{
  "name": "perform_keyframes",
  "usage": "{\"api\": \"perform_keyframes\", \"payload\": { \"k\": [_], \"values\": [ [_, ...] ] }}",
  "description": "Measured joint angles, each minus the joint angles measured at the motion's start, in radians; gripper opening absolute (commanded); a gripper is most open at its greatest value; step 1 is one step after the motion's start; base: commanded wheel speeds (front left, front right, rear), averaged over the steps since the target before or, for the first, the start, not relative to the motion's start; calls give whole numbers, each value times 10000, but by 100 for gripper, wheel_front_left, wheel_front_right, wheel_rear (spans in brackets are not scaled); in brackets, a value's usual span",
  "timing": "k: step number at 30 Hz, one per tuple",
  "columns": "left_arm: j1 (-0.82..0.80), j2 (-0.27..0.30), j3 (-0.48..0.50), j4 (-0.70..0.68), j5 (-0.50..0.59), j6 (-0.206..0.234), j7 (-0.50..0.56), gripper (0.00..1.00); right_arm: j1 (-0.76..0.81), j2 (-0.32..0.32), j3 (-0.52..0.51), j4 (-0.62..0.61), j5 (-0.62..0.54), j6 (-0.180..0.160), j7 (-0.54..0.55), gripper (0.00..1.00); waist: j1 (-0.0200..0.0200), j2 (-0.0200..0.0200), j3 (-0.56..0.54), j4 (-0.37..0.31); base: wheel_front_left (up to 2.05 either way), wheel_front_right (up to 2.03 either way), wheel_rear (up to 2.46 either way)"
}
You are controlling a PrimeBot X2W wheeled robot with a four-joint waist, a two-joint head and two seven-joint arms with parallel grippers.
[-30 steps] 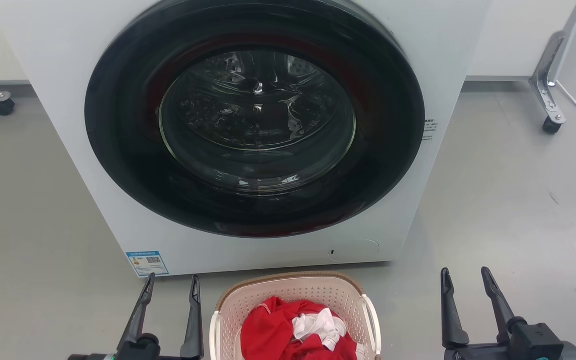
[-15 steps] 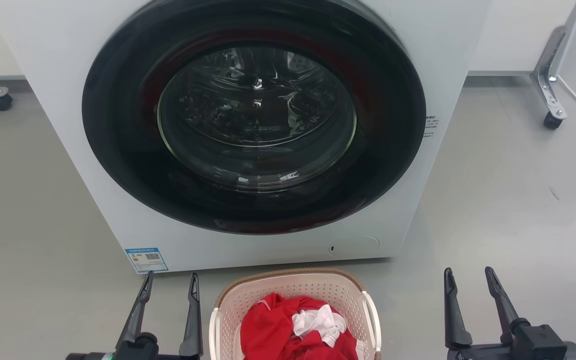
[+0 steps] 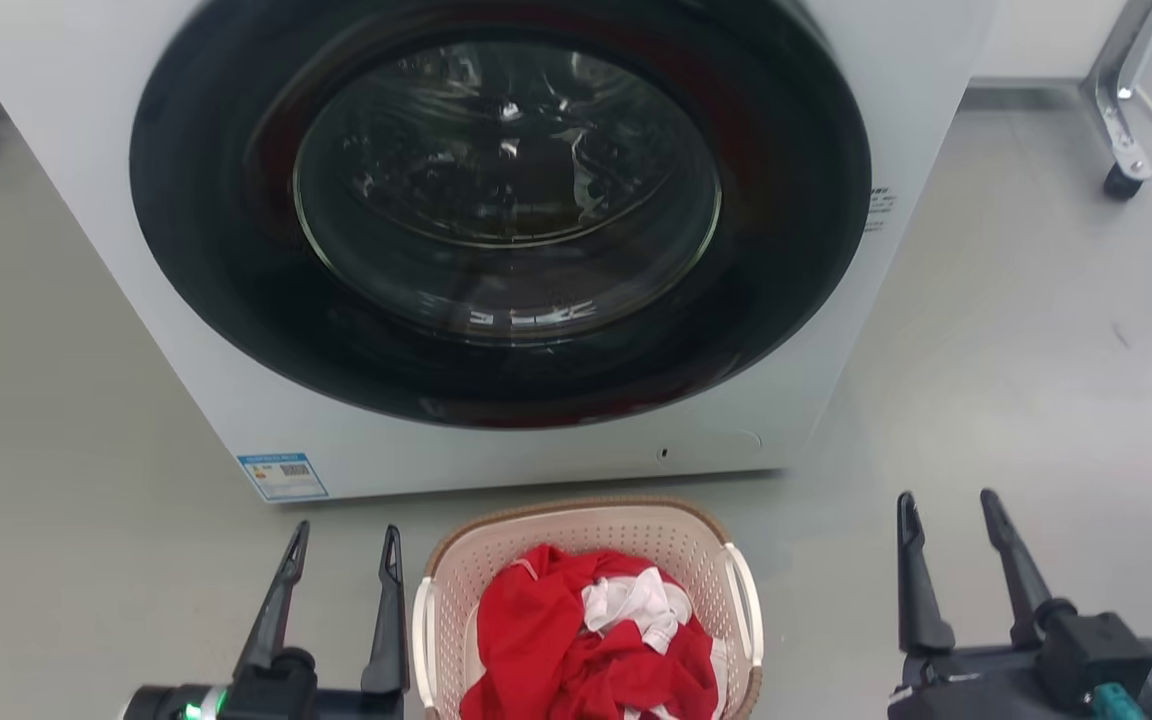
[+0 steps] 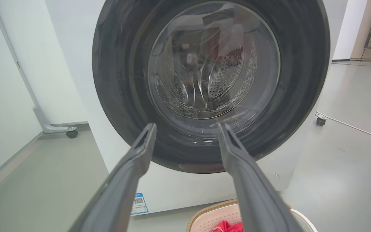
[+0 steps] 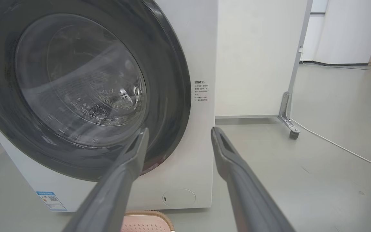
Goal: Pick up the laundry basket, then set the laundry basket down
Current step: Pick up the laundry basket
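Left gripper (image 3: 344, 530), jaws apart and empty, is pictured just beside the left handle (image 3: 422, 625) of the laundry basket (image 3: 576, 508), which is set on the floor (image 3: 86, 450) close before the washing machine (image 3: 166, 330) and heaped with red and white clothes (image 3: 586, 640). The handles are turned out to left and right, one toward each arm. Right gripper (image 3: 946, 497), likewise spread and empty, is held well apart from the right handle (image 3: 746, 600); the left arm is judged nearer for the lift.
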Motion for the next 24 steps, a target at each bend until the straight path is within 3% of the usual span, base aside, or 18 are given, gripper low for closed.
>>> {"api": "perform_keyframes", "payload": {
  "k": [7,24],
  "values": [
    [-871,-35,0,646,-313,-96,-2,100,-979,-240,-278,495,19,265,-44,100,0,0,803,14,0,0,0],
    [-3433,-138,6,3515,-989,-100,17,100,-3370,-395,-431,3049,307,673,-69,100,1,1,3364,174,0,0,0]
  ]
}}
